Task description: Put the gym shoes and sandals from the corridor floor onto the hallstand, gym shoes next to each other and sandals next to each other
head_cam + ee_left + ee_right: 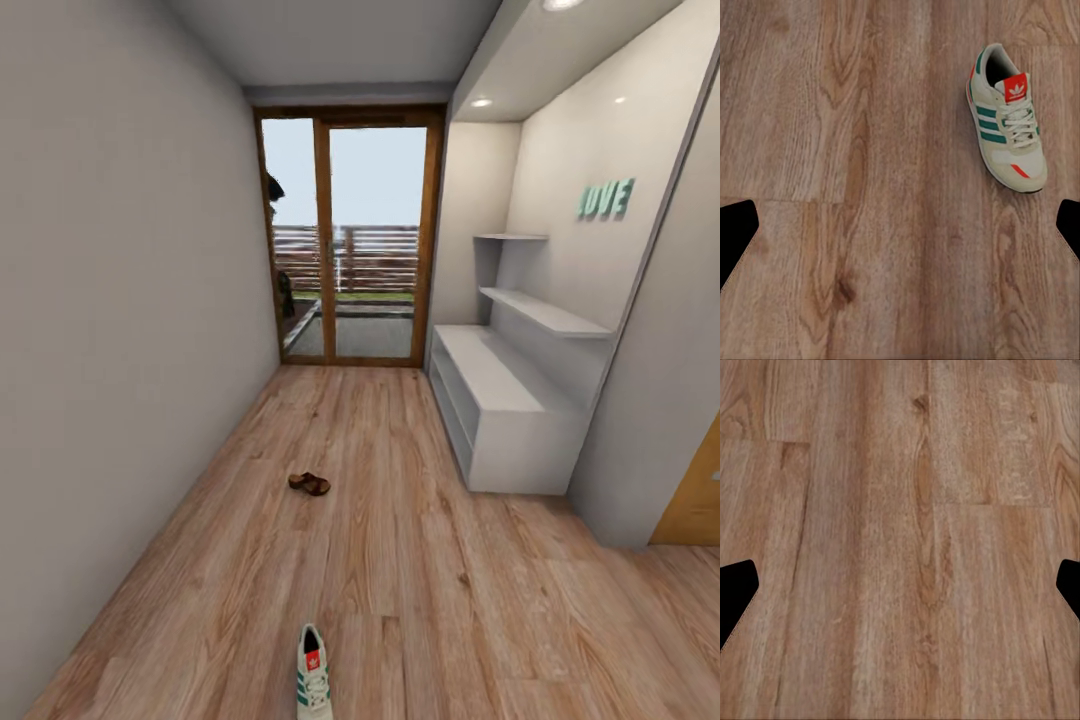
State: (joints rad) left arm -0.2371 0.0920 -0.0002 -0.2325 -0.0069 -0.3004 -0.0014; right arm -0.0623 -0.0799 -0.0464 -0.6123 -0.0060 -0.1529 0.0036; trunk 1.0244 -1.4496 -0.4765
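One off-white gym shoe point(313, 680) with green stripes and a red tongue tab lies on the corridor floor point(400, 560) at the near edge of the head view, toe toward me. The left wrist view looks down on the same gym shoe point(1009, 120), which lies off to one side of my open left gripper point(900, 232) and well below it. Farther down the corridor a small dark-brown sandal shape point(310, 484) lies on the planks; whether it is one sandal or two is too small to tell. The pale-grey hallstand point(500, 400) stands against the right wall. My right gripper point(900, 592) is open over bare floor point(900, 510).
A glazed wooden door point(350, 240) closes the corridor's far end. A plain wall point(120, 350) runs along the left. A wall corner point(640, 460) juts out beside the hallstand, with an orange-brown door point(700, 490) behind it. Two staggered shelves point(545, 310) hang above the bench.
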